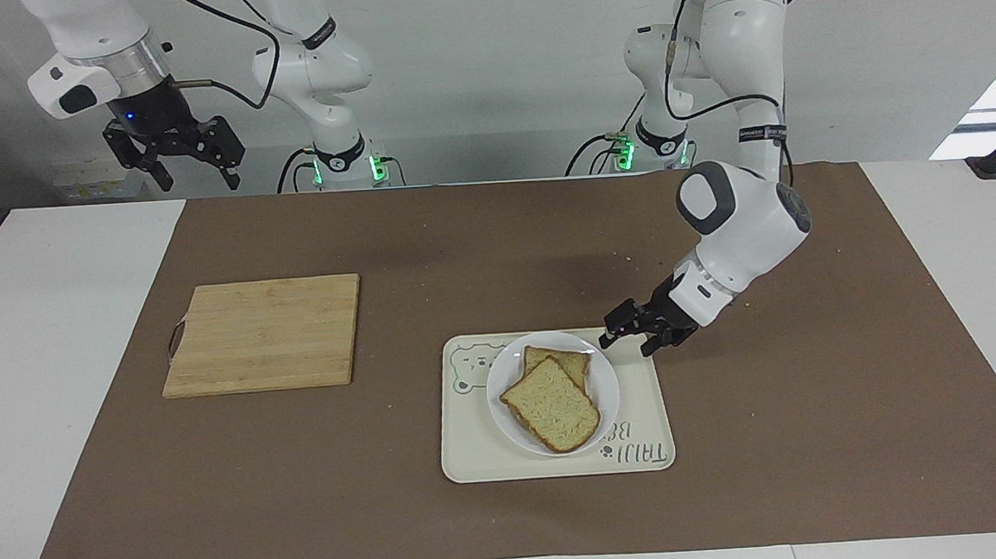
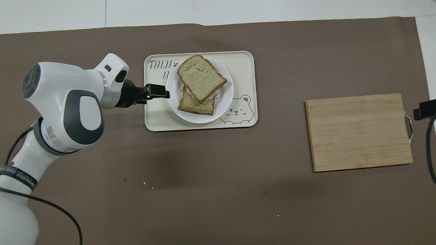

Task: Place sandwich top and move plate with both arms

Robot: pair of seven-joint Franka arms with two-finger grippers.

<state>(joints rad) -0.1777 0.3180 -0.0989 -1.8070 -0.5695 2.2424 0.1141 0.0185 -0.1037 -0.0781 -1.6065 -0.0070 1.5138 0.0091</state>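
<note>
Right, nearest the robots the right hand [image 1: 198,178] hangs high over the counter [image 1: 38,385] edge at the right arm's end, fingers spread, empty; that arm waits. Next out is the bamboo cutting board [image 1: 263,333] on the brown mat [image 1: 776,435], toward the right arm's end. The left hand [image 1: 629,341] is low over the tray [image 1: 474,449] corner nearest the left arm's base, fingers spread, pinching nothing, just beside the plate [image 1: 604,394] rim. The plate sits on the bear tray. On it the sandwich top [image 1: 551,404] lies skewed over the lower slice [image 1: 568,363], overhanging the plate's farther rim a bit. Judging by this, placing the top looks done. The plate move looks done too, and neither hand grips the plate.
</note>
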